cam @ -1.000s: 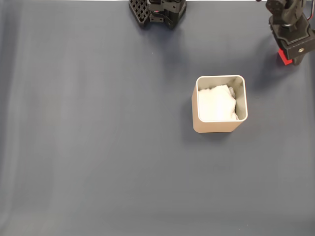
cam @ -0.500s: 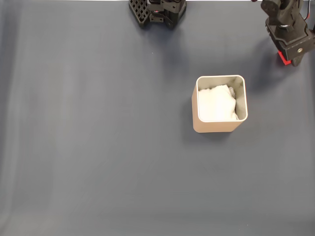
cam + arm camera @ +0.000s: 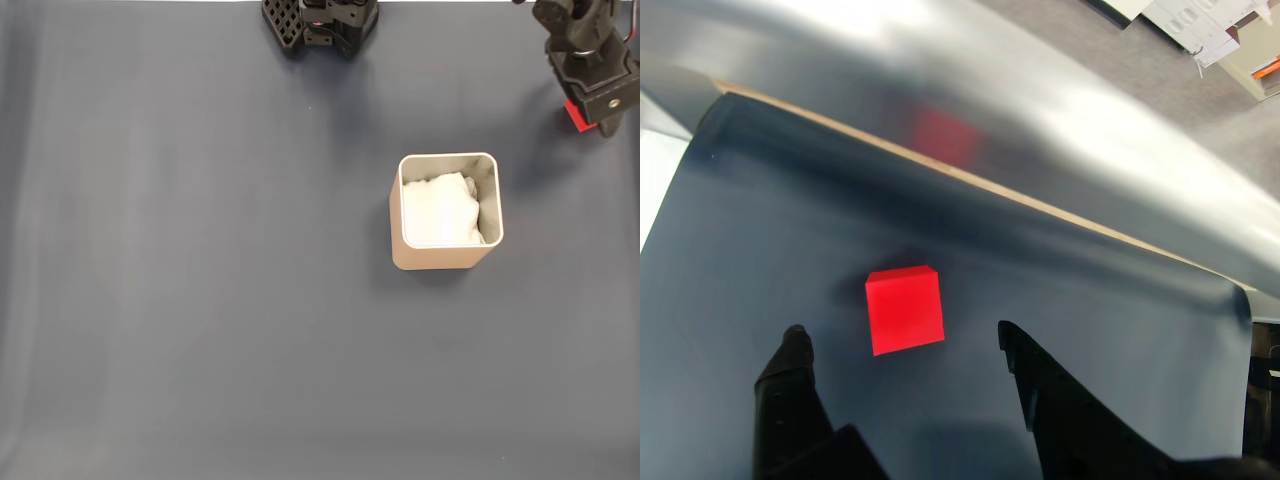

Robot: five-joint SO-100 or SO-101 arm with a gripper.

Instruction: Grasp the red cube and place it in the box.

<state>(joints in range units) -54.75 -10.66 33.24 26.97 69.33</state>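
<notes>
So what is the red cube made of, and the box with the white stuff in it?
The cube looks like hard plastic or painted wood: flat, even red faces, sharp edges, no shine. The box looks like thin beige plastic or coated metal, with smooth walls and rounded corners. The white padding looks soft, like cotton or tissue, because it is lumpy and crumpled.

A dark blue-grey mat [image 3: 200, 300] covers the table. 2 things lie on it. The red cube [image 3: 904, 309] sits flat on the mat, just ahead of the gripper [image 3: 902, 345] and between its spread fingers, touching neither. The box [image 3: 446, 211] stands upright well apart from the gripper, below and left of it in the fixed view.
</notes>
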